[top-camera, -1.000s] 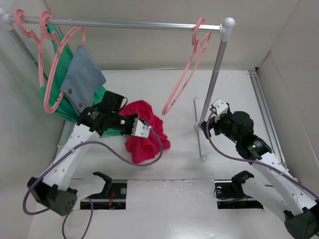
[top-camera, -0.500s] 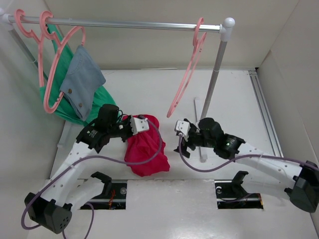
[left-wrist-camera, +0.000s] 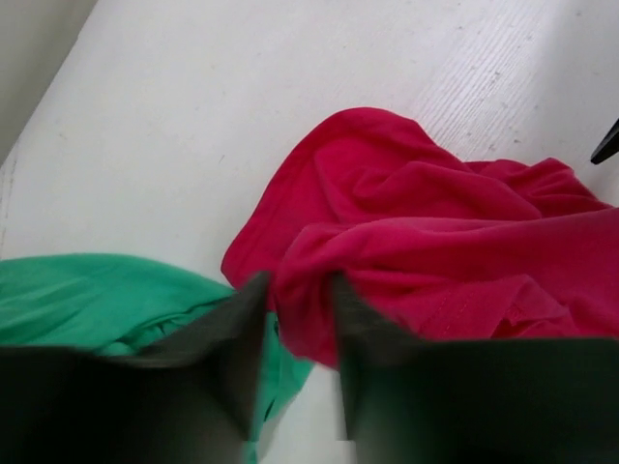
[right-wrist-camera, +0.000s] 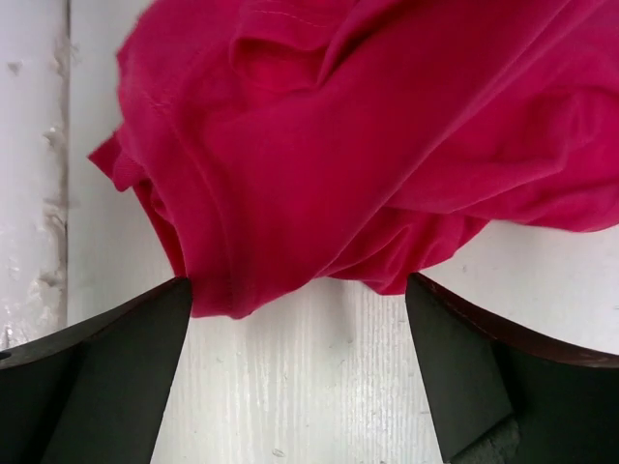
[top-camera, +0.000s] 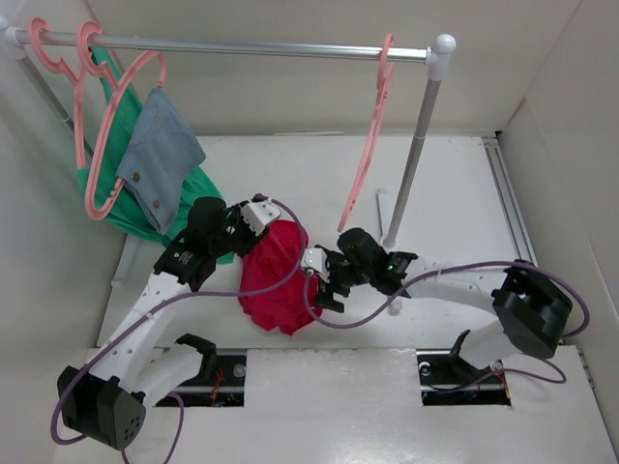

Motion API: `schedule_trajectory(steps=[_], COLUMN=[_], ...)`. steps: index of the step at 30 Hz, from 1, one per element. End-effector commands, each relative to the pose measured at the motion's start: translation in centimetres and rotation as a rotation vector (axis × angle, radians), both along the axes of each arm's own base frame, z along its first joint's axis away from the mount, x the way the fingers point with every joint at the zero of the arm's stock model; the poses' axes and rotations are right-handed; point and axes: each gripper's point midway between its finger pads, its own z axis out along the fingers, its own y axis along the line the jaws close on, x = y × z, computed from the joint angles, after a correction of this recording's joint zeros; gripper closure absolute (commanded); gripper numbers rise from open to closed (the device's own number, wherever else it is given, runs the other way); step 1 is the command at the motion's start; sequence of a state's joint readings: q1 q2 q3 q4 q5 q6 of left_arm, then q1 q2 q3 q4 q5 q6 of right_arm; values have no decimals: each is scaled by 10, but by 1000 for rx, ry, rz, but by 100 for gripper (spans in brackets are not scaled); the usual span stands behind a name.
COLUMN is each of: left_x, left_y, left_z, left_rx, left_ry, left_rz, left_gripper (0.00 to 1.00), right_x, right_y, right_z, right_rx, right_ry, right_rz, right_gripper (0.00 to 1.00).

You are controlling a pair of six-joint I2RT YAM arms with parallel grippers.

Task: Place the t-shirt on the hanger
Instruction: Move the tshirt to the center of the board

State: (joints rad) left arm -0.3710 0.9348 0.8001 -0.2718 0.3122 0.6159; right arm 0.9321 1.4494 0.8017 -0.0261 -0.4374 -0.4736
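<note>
Left gripper [left-wrist-camera: 295, 290] opens above the t-shirt [top-camera: 276, 280]. Right gripper [right-wrist-camera: 300, 290], jaws spread wide, faces its bunched edge on the table [top-camera: 464, 193]. The hanger [top-camera: 370, 155] hangs apart, on the rail [top-camera: 242, 45].

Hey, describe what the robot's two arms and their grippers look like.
The left arm and right arm have white tubular links and bulky black joints. A purple cable loops loosely along each. The left gripper and right gripper each have two dark, wedge-shaped fingers.
</note>
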Motion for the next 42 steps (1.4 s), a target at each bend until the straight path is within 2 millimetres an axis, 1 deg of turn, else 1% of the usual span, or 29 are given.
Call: schedule_trajectory(steps=[1, 2, 3, 4, 6, 9, 10, 11, 12, 13, 14, 16, 17, 18, 22, 23, 24, 26, 27, 29, 30, 33, 34, 35, 38, 39, 40, 41, 42], left_x=[8, 7, 6, 4, -3, -39, -54, -94, -105, -122, -131, -137, -137, -132, -121, -120, -124, -121, -129, -125, -128, -111, -112, -95, -83, -75, -75, -76, -74], left_y=[0, 1, -1, 0, -1, -6, -7, -6, -4, -6, -6, -11, -11, -12, -23, -26, -26, -30, -33, -40, -46, -52, -51, -56, -52, -53, -54, -50, -52], left_z=[8, 3, 3, 0, 10, 2, -6, -29, -36, -45, -53, -65, -69, -72, -86, -85, -93, -102, -111, -119, -124, -135, -146, -141, -150, -147, -149, -155, -155], left_rx=[-43, -39, -53, -49, -43, 71, 117, 147, 237, 253, 256, 250, 262, 276, 314, 321, 327, 346, 359, 372, 384, 395, 409, 405, 418, 418, 415, 423, 422], left_ry=[-28, -18, -8, 2, -26, -48, -41, 76, 20, 53, 93, 175, 193, 198, 238, 222, 238, 217, 228, 209, 209, 158, 162, 90, 68, 31, 25, 27, 25], left_rz=[46, 46, 44, 44, 6, -234, -332, -481, -636, -709, -736, -739, -746, -734, -727, -734, -735, -742, -767, -746, -759, -683, -672, -620, -545, -521, -520, -513, -513], left_gripper=[64, 50, 31, 27, 25, 30, 33, 34, 34, 34, 34, 35, 35, 35, 31, 31, 29, 26, 24, 22, 22, 22, 22, 22, 25, 29, 34, 44, 50], right_x=[9, 15, 17, 16, 15, 6, 6, 7, 6, 6, 9, 18, 24, 29, 81, 88, 95, 107, 107, 106, 105, 102, 102, 102, 105, 106, 107, 111, 114], right_y=[22, 29, 32, 36, 49, 55, 55, 57, 57, 57, 59, 57, 58, 58, 46, 43, 40, 33, 33, 33, 34, 36, 36, 36, 25, 21, 10, 0, -8], right_z=[20, 18, 13, 10, -1, -18, -23, -23, -26, -26, -25, -21, -10, -7, 43, 50, 56, 59, 59, 59, 54, 43, 43, 43, 42, 40, 37, 34, 30], right_rx=[71, 73, 66, 63, 57, 47, 38, 39, 36, 36, 43, 52, 73, 81, 196, 215, 229, 229, 229, 230, 221, 209, 209, 211, 211, 204, 196, 191, 183], right_ry=[-78, -80, -66, -51, -12, 55, 63, 62, 72, 72, 87, 111, 108, 117, 138, 135, 133, 110, 109, 106, 120, 163, 163, 173, 182, 180, 177, 180, 180], right_rz=[35, 35, 30, 44, 80, 137, 137, 137, 143, 143, 137, 95, 77, 56, -143, -176, -205, -270, -270, -256, -248, -253, -253, -258, -287, -316, -344, -380, -421], right_gripper=[4, 4, 4, 6, 12, 28, 43, 57, 71, 84, 100, 100, 100, 100, 100, 100, 100, 100, 100, 100, 100, 99, 96, 83, 48, 46, 44, 44, 44])
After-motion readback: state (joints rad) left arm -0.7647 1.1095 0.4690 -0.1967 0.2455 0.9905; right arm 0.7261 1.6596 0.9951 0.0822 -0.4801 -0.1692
